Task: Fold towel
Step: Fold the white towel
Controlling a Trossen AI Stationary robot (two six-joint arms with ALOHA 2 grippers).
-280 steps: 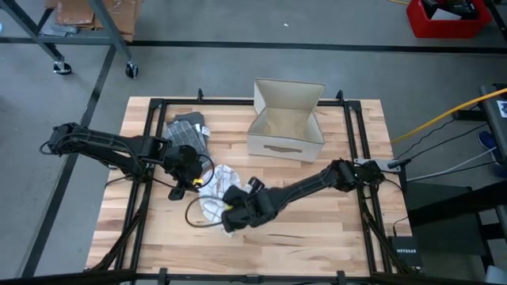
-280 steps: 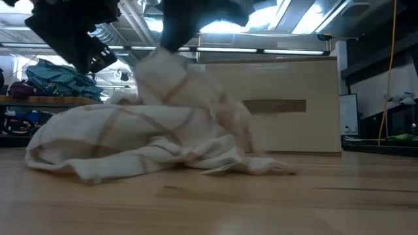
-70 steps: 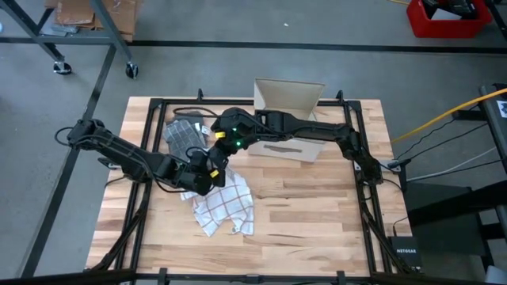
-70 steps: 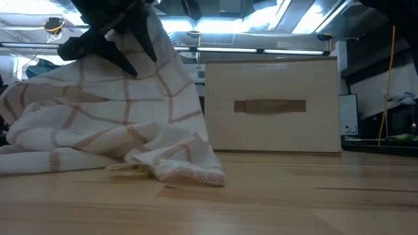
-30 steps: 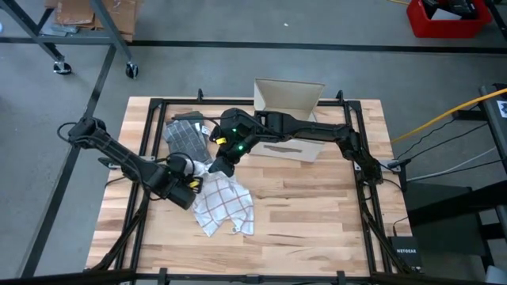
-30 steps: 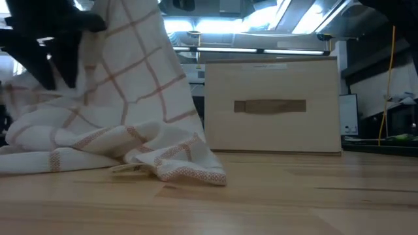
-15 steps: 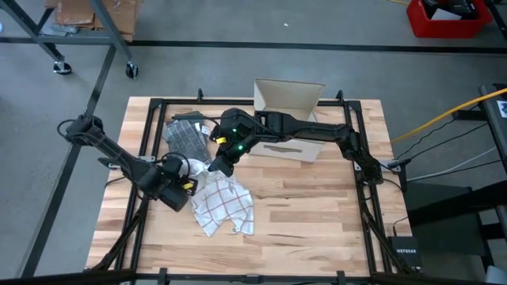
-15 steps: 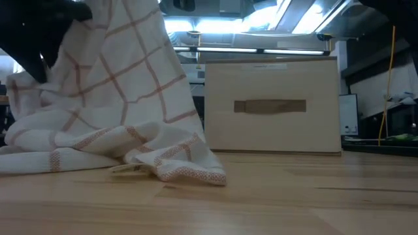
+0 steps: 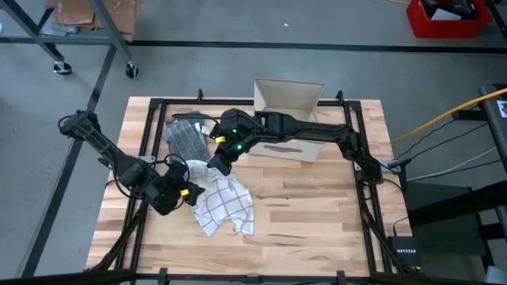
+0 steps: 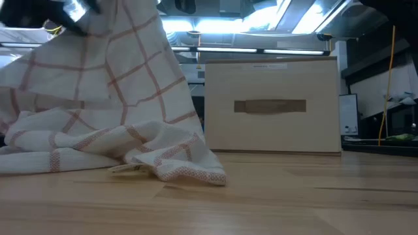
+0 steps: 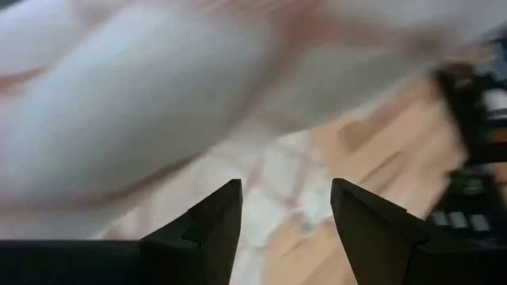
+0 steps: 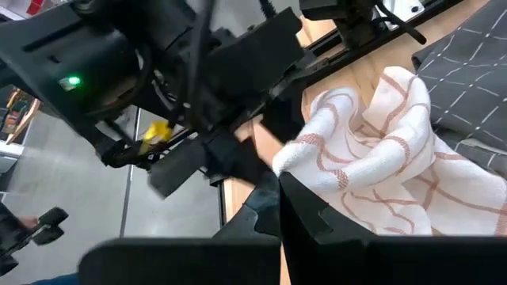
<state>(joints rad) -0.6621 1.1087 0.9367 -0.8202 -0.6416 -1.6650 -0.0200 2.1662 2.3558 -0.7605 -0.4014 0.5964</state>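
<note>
While the right claw stays clenched on the white red-checked cloth towel, lifting its twelve-o'clock corner, the released left claw has backed toward nine o'clock, hunting another corner.

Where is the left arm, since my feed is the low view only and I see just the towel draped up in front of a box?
Observer: The left gripper is at the white checked towel's left edge, fingers open and not gripping.
Operator: What lifts the cloth, then?
Observer: The right gripper, shut on the towel's upper corner.
Operator: Anything behind the towel?
Observer: A grey checked cloth lies near the table's far left corner.
</note>
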